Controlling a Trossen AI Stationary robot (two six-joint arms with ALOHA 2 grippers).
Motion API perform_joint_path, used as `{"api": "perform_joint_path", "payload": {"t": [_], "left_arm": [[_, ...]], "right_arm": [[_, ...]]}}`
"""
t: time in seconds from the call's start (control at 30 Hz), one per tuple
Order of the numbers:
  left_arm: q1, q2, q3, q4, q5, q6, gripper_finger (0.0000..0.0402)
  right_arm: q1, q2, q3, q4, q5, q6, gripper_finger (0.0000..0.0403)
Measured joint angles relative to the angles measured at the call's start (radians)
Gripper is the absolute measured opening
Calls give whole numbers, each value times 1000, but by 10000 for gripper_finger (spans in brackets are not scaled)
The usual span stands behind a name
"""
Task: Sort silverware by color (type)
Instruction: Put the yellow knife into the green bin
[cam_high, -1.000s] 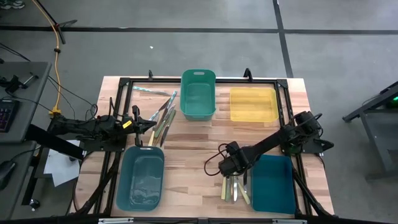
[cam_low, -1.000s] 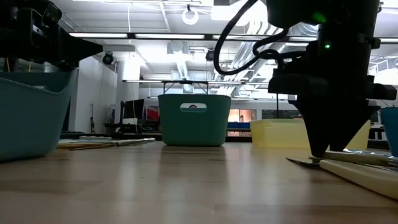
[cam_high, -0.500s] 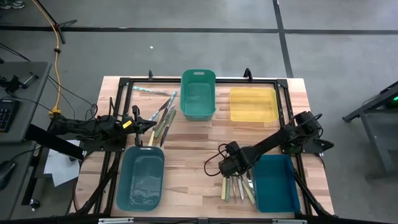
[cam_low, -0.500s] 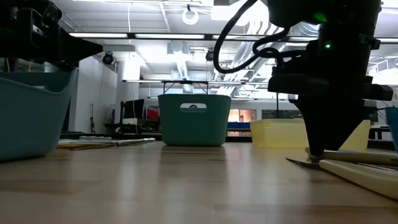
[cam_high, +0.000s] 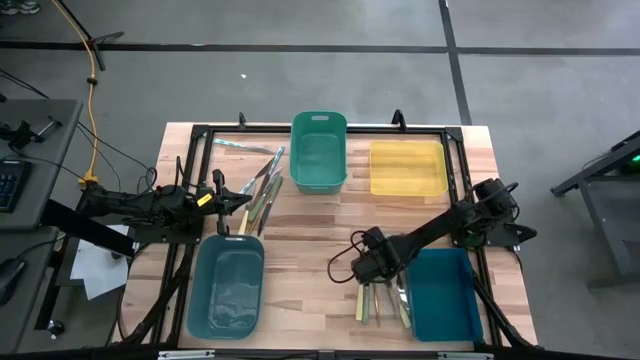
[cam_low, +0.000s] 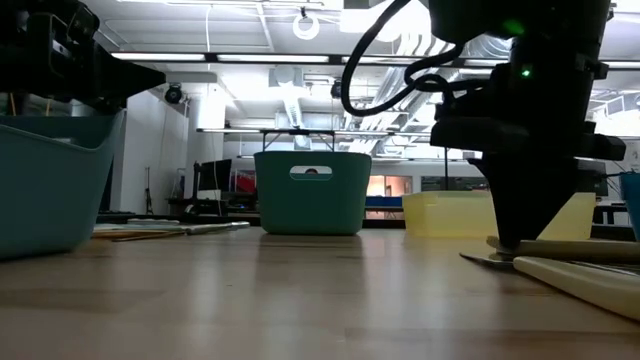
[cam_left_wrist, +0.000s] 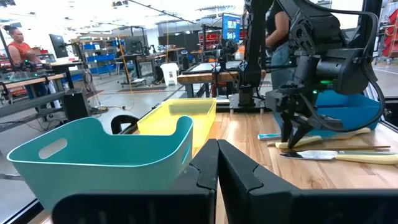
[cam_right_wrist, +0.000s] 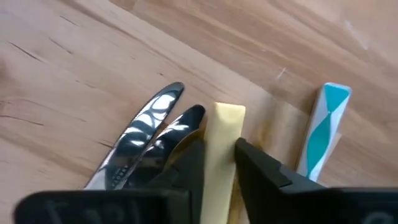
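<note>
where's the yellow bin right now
In the high view the yellow bin sits at the table's far right, just right of the green bin.

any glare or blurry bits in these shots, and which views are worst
Right wrist view: ceiling lights glare off the two metal knife blades, and the arm's own dark fingers at the frame's bottom look soft. Low view: bright ceiling lamps leave the right arm a dark silhouette, and the near tabletop is blurred. High view: even light, soft shadows.

Wooden table carries four bins and silverware.
</note>
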Motion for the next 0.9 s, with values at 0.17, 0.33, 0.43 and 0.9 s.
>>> {"api": "perform_joint_path", "payload": {"t": [0.17,0.33,0.43,0.9], "left_arm": [[0,0,0,0,0,0,0],[0,0,0,0,0,0,0],[0,0,0,0,0,0,0],[0,0,0,0,0,0,0]], "right_arm": [[1,-2,1,-4,33,-21,24],[0,0,5,-8,50,-44,1],[-1,5,26,-23,62,-67,0],[-55,4,48,-23,74,-195,18]]}}
